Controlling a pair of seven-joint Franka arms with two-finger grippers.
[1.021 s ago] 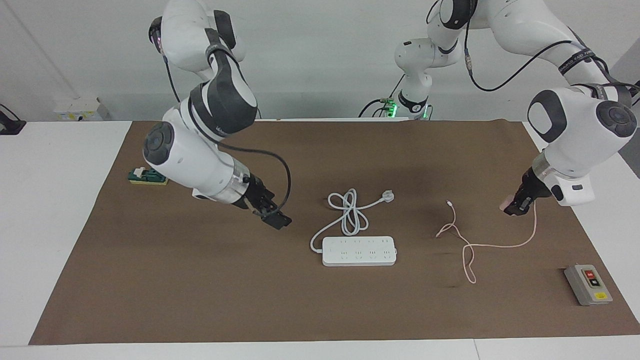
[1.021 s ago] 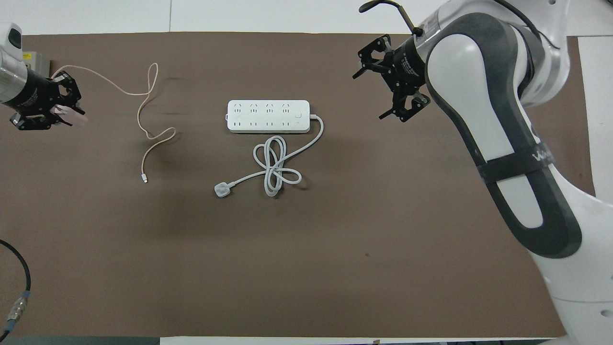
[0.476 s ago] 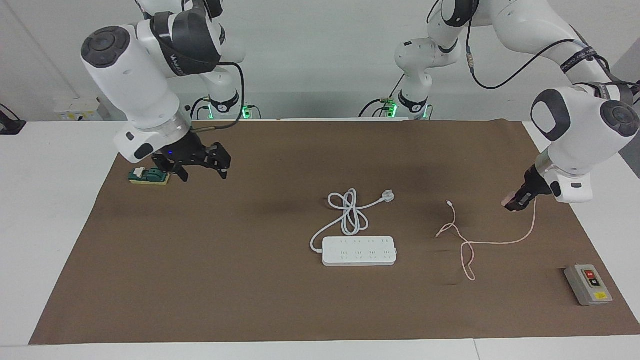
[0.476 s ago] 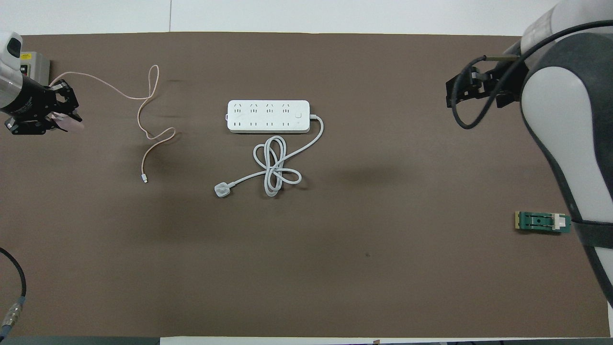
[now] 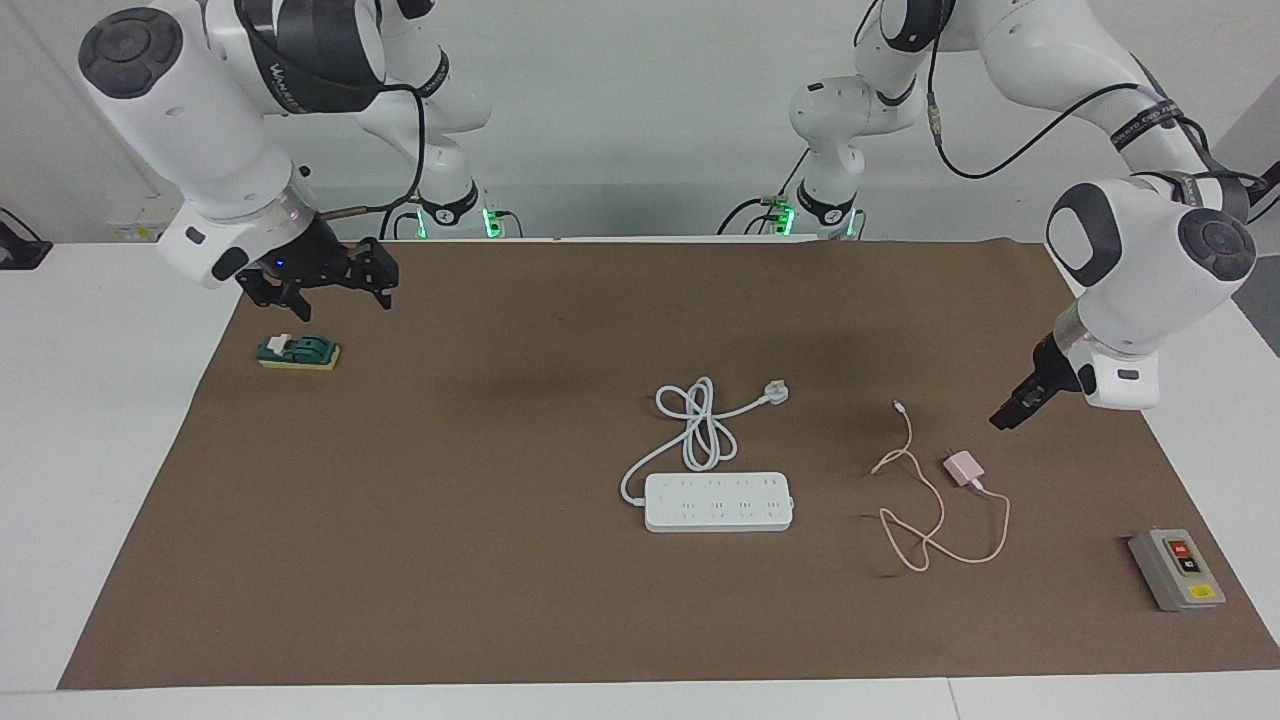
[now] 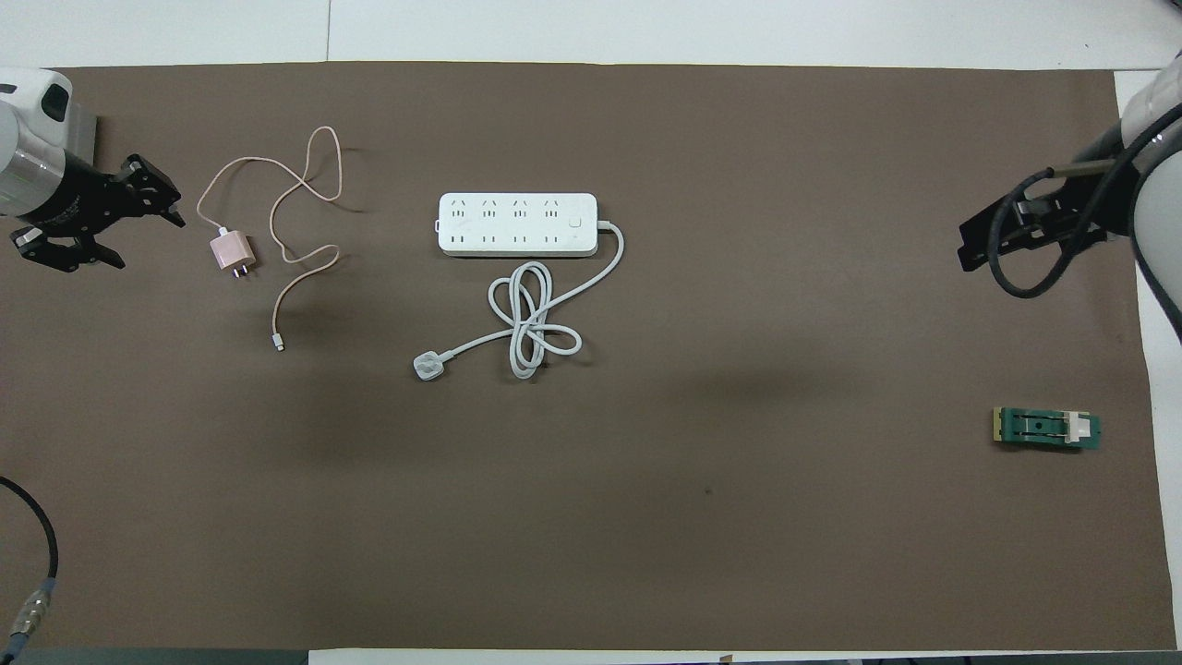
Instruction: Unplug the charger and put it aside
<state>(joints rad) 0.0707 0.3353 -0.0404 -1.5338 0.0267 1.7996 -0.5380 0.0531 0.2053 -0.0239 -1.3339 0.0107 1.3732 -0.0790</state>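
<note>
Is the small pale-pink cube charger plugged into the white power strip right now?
No, the pale-pink cube charger lies loose on the brown mat, apart from the white power strip.

A white power strip (image 5: 718,501) lies mid-mat (image 5: 500,560), with a green block (image 5: 298,352) and a grey switch box (image 5: 1176,569) at opposite ends.

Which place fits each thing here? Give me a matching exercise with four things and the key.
Things:
1. charger
2. power strip
3. green block
4. grey switch box

Places:
A. middle of the brown mat, its cord coiled nearer to the robots
B. toward the right arm's end, below the right gripper
C. lying free on the mat between the power strip and the left gripper, which is open
D. corner of the mat at the left arm's end, farthest from the robots

Pairs: 1-C, 2-A, 3-B, 4-D
</note>
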